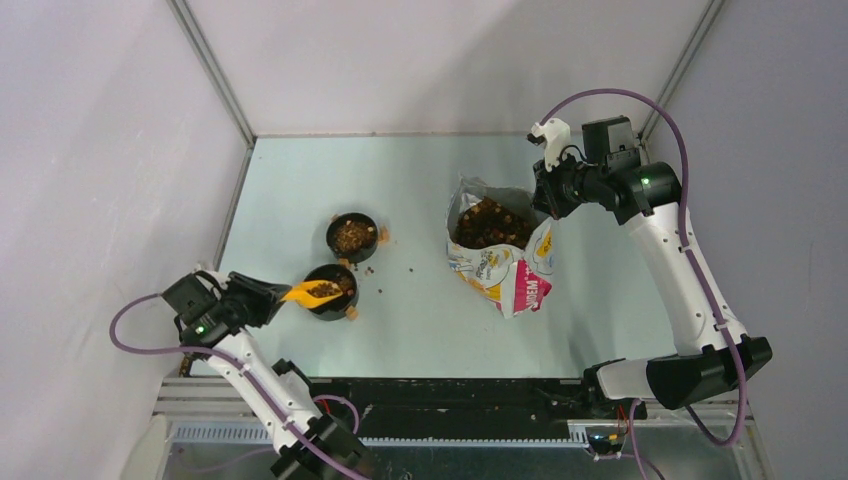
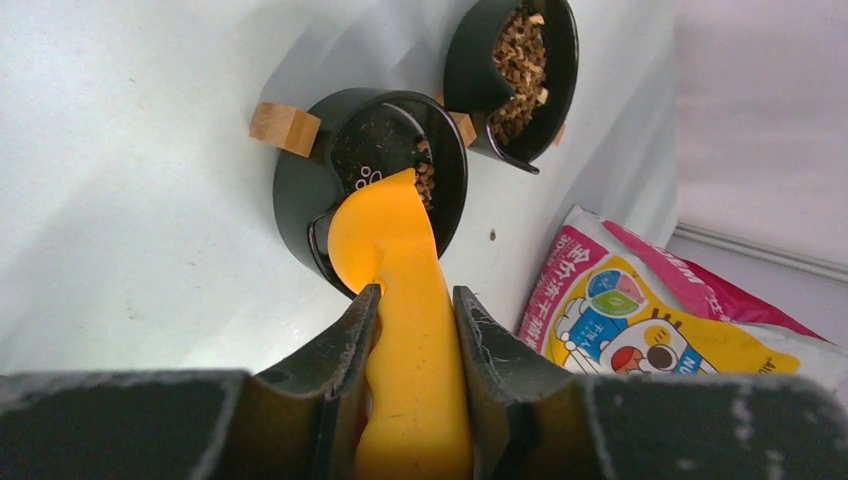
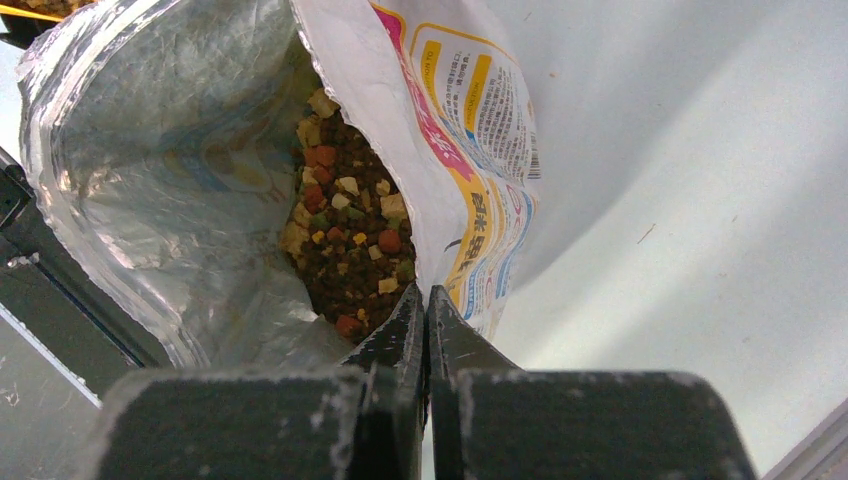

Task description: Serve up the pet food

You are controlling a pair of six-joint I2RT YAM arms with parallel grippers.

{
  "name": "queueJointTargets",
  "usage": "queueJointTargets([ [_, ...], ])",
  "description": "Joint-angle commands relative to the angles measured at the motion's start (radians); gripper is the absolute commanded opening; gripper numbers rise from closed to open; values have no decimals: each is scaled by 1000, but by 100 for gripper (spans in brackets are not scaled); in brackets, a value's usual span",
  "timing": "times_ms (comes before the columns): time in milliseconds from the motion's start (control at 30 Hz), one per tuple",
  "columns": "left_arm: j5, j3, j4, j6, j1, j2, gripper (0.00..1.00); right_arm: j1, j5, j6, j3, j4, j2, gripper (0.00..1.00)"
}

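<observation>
My left hand (image 2: 415,300) grips the scoop (image 2: 395,250), tipped over the near bowl (image 2: 295,200). My right hand (image 3: 425,300) is pinched shut on the bag (image 3: 470,150) rim. Food (image 3: 345,240) lies in the bag, the near bowl and the far bowl (image 2: 465,70), with strays on the table (image 1: 420,180)

Counted two bowls, one at the left gripper (image 1: 276,298) tip (image 1: 345,311), one just beyond (image 1: 332,228). One scoop (image 1: 312,292). One bag (image 1: 500,268) at the right gripper (image 1: 541,200).
</observation>
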Motion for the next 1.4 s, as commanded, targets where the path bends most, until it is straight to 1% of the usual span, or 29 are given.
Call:
queueJointTargets([
  [0, -79, 43, 39, 81, 9, 18, 0, -1, -59, 6, 30, 111, -28, 0],
  [167, -87, 39, 74, 85, -20, 44, 0, -1, -58, 7, 29, 112, -27, 0],
  [233, -111, 38, 100, 73, -65, 42, 0, -1, -58, 6, 27, 112, -27, 0],
  [333, -183, 44, 165, 44, -176, 38, 0, -1, -59, 6, 27, 113, -26, 0],
  [433, -245, 64, 211, 36, -262, 59, 0, -1, -60, 6, 27, 114, -25, 0],
  [667, -300, 92, 277, 43, -335, 151, 0, -5, -53, 1, 10, 119, -36, 0],
  [833, -339, 112, 316, 43, -425, 191, 0, -6, -55, 1, 7, 121, -39, 0],
  [1067, -405, 190, 353, 63, -539, 299, 0, -12, -55, 1, -1, 120, -51, 0],
  [1367, -454, 277, 390, 62, -646, 407, 0, -26, -59, 3, -12, 116, -70, 0],
])
